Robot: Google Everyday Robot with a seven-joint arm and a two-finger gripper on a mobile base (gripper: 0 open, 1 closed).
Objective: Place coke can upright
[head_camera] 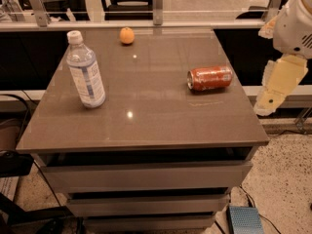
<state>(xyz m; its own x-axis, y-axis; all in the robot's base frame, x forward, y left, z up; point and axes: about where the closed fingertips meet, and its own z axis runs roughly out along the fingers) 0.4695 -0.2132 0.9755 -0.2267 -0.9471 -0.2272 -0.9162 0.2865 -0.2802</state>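
The coke can [210, 78] is red with white lettering and lies on its side on the right part of the brown table top [146, 116], its silver top facing left. My gripper [277, 87], cream-coloured under a white arm, hangs off the table's right edge, to the right of the can and a little nearer the camera. It is apart from the can and holds nothing.
A clear plastic water bottle [86, 72] stands upright at the left of the table. A small orange fruit [126, 35] sits at the far edge. A rail and chairs stand behind the table. Drawers sit below it, and a blue box [246, 219] lies on the floor.
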